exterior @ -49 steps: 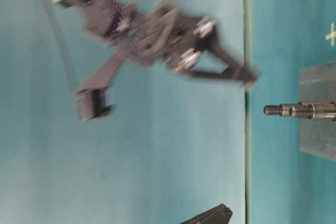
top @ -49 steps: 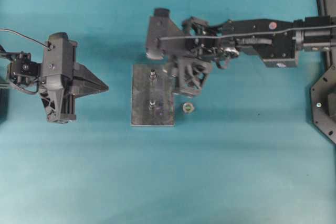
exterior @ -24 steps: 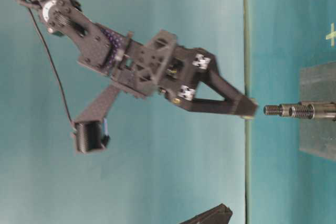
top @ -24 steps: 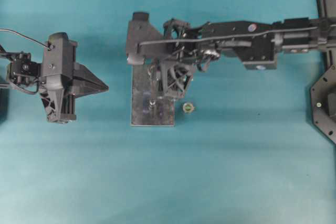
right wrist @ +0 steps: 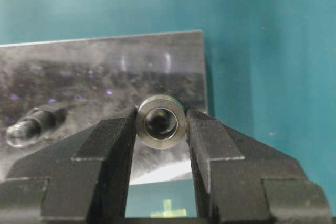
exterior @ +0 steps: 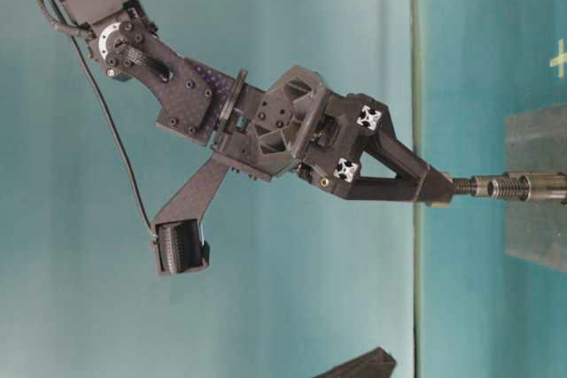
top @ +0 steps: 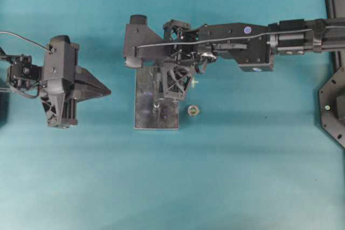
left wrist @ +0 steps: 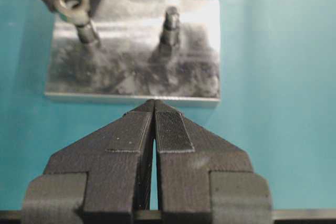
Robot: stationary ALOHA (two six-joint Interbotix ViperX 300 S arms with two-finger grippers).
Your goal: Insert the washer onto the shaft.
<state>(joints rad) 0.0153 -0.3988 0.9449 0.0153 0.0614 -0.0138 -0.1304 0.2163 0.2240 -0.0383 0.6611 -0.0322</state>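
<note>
The steel base plate (top: 156, 106) on the counter (top: 242, 176) carries two upright shafts. The right arm has swung in over the plate and come down, so its right pincer (right wrist: 161, 124), clamped on the washer (right wrist: 161, 120), now sits at the tip of the far shaft (left wrist: 86, 31). Seating looks imminent. Beside the plate, the left pincer (left wrist: 154, 124) rests closed and empty.

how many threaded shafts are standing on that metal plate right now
2. One upright threaded steel shaft stands under the metal washer held in the right gripper's jaws; the other shaft stands free beside it on the grey metal plate.
</note>
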